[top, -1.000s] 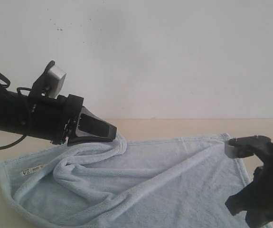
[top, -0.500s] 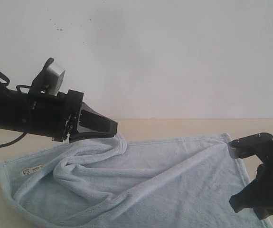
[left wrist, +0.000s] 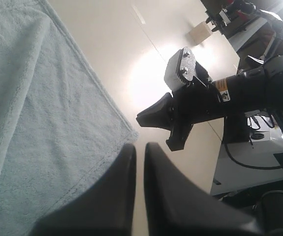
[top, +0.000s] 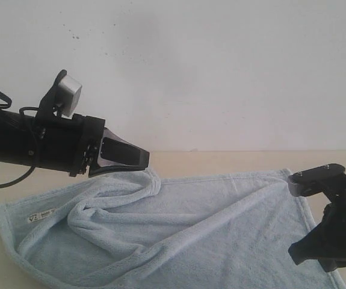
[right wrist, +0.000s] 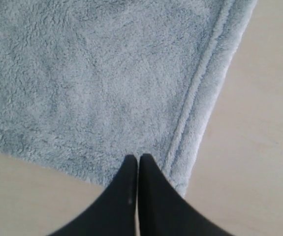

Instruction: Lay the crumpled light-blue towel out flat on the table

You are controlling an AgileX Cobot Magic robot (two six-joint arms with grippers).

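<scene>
The light-blue towel [top: 221, 223] lies mostly spread on the beige table [top: 233, 159]. A rolled fold [top: 109, 208] curls across its left half, and the white label [top: 40, 215] sits near the left corner. My left gripper [top: 144, 159] hovers high above the table; in the left wrist view it [left wrist: 140, 146] is shut with nothing between its fingers. My right gripper [top: 295, 253] hangs over the towel's right edge. The right wrist view shows it [right wrist: 138, 157] shut and empty above the hemmed corner [right wrist: 190, 162].
A white speckled wall [top: 221, 72] rises behind the table. In the left wrist view the right arm [left wrist: 215, 93] stands over the bare table [left wrist: 107, 44], with a small box [left wrist: 200, 33] and equipment past the table's edge.
My left gripper has lifted slightly, already high above the table. The right arm has shifted a little to the right and its camera end has risen. The towel lies as before.
</scene>
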